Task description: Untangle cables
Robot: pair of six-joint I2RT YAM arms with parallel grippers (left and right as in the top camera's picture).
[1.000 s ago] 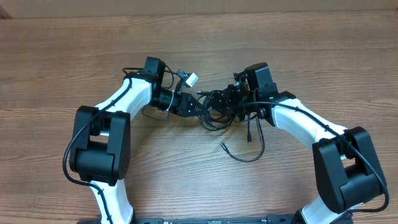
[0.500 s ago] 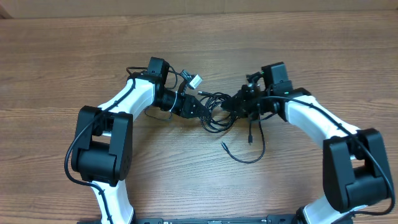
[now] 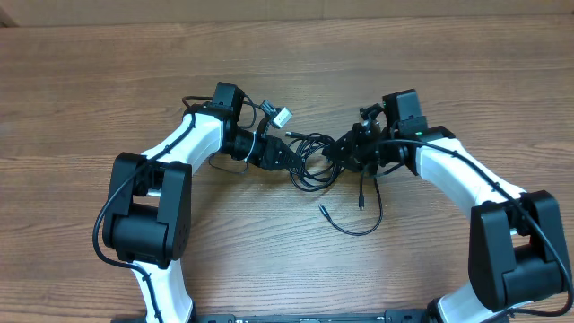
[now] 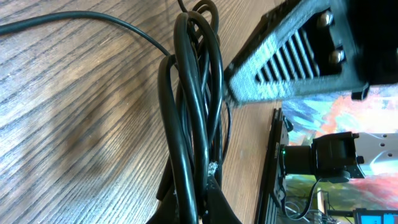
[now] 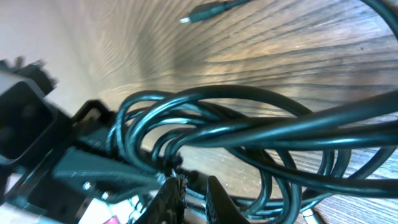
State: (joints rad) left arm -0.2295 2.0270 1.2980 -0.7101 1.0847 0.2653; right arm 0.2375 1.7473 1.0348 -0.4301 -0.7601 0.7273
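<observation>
The cables (image 3: 314, 161) are thin black cords in a tangle on the wooden table between my two grippers. My left gripper (image 3: 291, 154) is shut on a bundle of strands (image 4: 193, 112), which run straight out from its jaws (image 4: 194, 208). My right gripper (image 3: 345, 152) is at the tangle's right side. Its fingers (image 5: 191, 196) are nearly together at a knot of loops (image 5: 217, 134). One loose cord (image 3: 359, 229) curves toward the front, ending in a small plug (image 3: 321, 209). Another plug end (image 3: 360, 199) hangs nearby. A white camera sits on the left gripper.
The wooden table (image 3: 90, 108) extends on all sides. Both arm bases (image 3: 143, 215) stand at the front, left and right. The right gripper's black body (image 4: 292, 56) shows close in the left wrist view.
My right gripper has moved to the right, away from the left gripper, leaving the tangle nearly as it was. The left gripper shifted slightly and keeps its hold.
</observation>
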